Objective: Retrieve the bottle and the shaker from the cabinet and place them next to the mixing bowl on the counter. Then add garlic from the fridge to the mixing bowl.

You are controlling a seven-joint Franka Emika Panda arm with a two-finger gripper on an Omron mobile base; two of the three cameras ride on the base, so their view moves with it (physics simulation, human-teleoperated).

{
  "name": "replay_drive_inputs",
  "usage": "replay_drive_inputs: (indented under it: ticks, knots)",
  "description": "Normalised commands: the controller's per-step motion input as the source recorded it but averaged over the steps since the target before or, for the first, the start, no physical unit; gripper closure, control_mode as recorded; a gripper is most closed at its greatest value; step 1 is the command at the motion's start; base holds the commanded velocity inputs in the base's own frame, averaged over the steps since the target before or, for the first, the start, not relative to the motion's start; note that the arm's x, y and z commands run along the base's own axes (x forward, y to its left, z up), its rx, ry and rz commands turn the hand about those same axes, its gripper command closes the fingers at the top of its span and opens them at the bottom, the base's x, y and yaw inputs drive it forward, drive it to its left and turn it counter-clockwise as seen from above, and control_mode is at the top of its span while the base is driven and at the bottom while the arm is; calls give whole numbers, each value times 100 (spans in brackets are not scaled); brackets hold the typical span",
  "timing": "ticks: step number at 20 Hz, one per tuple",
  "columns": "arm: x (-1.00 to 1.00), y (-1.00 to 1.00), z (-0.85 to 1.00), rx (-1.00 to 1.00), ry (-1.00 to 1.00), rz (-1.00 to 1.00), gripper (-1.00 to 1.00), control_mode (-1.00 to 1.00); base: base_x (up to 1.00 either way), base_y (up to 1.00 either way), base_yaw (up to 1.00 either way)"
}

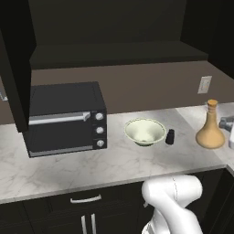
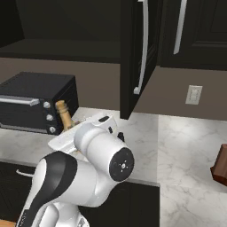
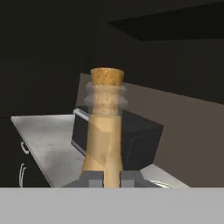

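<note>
The tan-orange bottle (image 1: pixel 210 127) stands upright at the right end of the counter (image 1: pixel 68 160). Whether its base rests on the stone I cannot tell. My gripper (image 1: pixel 224 123) comes in from the right edge of the left base view. In the hand view its fingertips (image 3: pixel 90 178) are shut on the lower neck of the bottle (image 3: pixel 105 131). The cork top pokes out beside the arm in the right base view (image 2: pixel 61 106). The cream-green mixing bowl (image 1: pixel 145 131) sits mid-counter, with the small dark shaker (image 1: pixel 170 136) just to its right. The cabinet (image 1: pixel 114 50) above is open.
A black oven box (image 1: pixel 66 118) stands left of the bowl. The open cabinet door (image 1: pixel 16 68) hangs over its left side, and another dark door (image 2: pixel 137 53) hangs at the right. A wall outlet (image 1: pixel 205 84) is behind the bottle. A brown object (image 2: pixel 220 166) sits far right.
</note>
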Motion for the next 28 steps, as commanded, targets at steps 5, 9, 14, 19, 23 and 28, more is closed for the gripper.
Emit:
replay_drive_inputs:
  ticks: [5,9,14,19,23,28]
  knots:
    - [0,-7,-57,0,-5,0,100,-100,0,0,0]
    - [6,-1,-47,0,-2,0,100,-100,0,0,0]
    - [15,0,-30,0,-4,0,100,-100,0,0,0]
    - [28,0,-33,7,-6,0,100,-100,0,0,0]
    - [14,0,-30,12,-5,0,100,-100,0,0,0]
    - [13,7,-18,7,0,0,100,-100,0,0,0]
